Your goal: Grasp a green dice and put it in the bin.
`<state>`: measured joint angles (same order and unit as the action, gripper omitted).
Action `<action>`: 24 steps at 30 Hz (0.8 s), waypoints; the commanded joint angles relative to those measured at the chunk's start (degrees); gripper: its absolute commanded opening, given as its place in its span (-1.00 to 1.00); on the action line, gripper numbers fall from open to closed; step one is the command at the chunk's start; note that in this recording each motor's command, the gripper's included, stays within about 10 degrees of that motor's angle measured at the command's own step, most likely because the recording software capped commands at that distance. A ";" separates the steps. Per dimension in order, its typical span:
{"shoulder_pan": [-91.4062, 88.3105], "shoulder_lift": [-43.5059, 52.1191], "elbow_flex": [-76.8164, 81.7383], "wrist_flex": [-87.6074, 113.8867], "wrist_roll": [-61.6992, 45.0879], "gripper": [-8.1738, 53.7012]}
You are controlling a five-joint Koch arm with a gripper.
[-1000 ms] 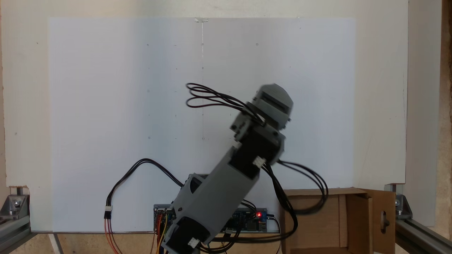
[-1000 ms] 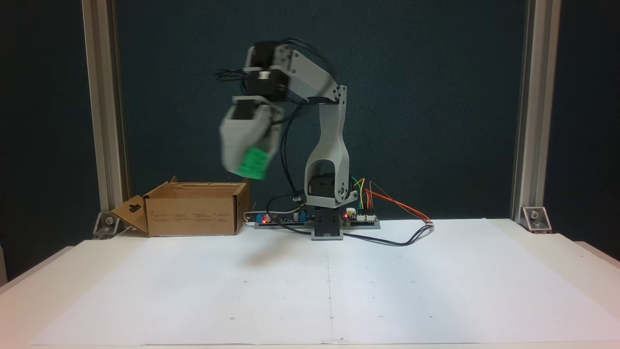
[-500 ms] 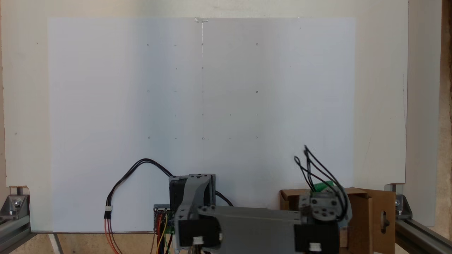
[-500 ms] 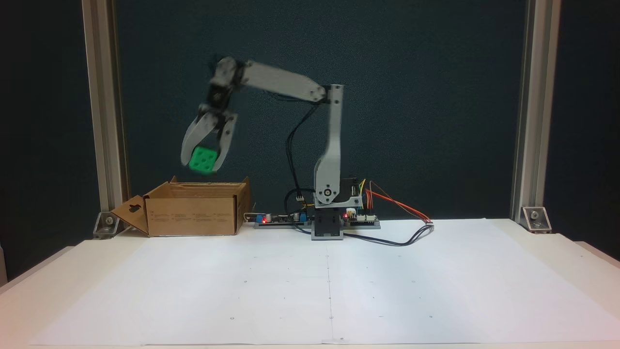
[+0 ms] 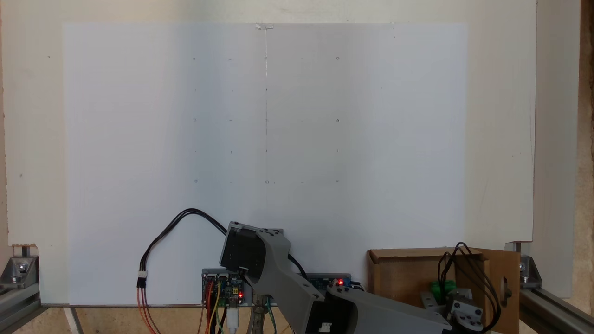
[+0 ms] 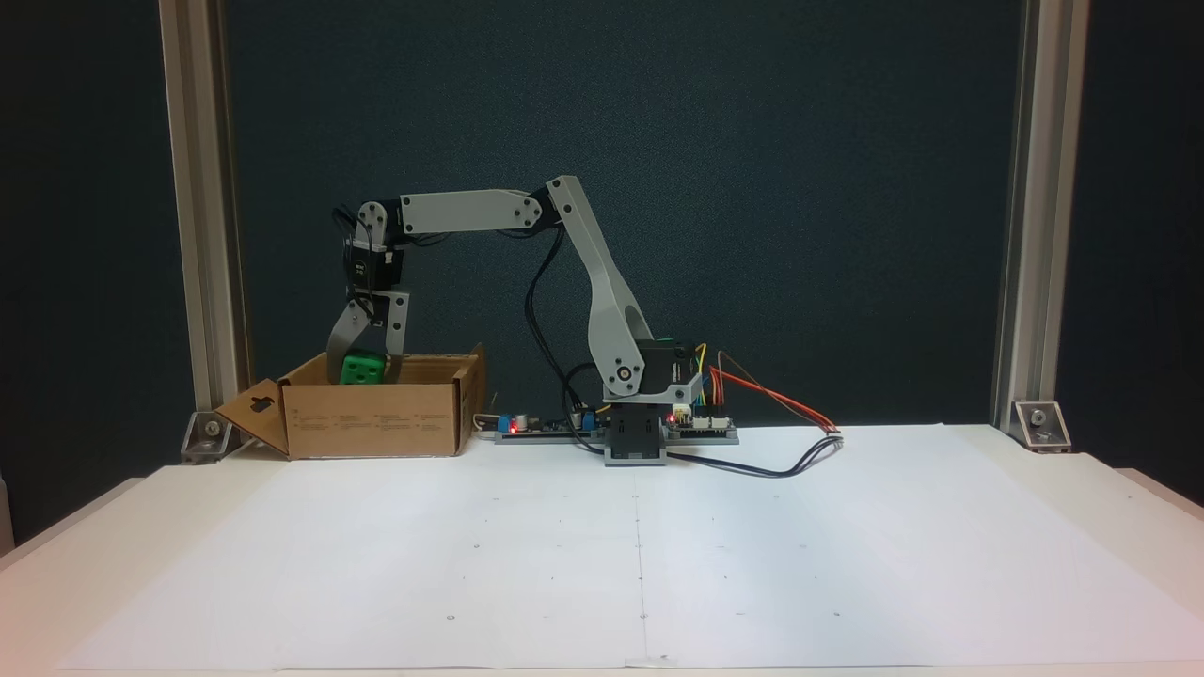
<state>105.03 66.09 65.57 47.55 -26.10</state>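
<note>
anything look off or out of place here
Nothing stands out. The pincer holds the green dice at the rim of the bin, whose side flap hangs open. The white sheet lies flat and unmarked by spills.

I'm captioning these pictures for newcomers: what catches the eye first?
The bright green dice stands out, pinched in the tool at the open top of the cardboard bin at the left of a fixed view. The grey arm arches over from its base amid coloured wires.
</note>
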 commanded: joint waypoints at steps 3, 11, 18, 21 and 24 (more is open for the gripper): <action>1.93 1.05 -3.34 0.00 -3.78 -0.34; 3.08 1.05 -3.34 0.35 -3.87 -0.34; 3.60 0.70 -3.25 0.26 -3.69 0.40; 3.52 0.79 -3.25 -0.09 -3.60 0.68; 3.08 1.93 -3.34 -1.58 -2.90 0.68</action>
<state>107.93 66.01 65.57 47.64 -26.19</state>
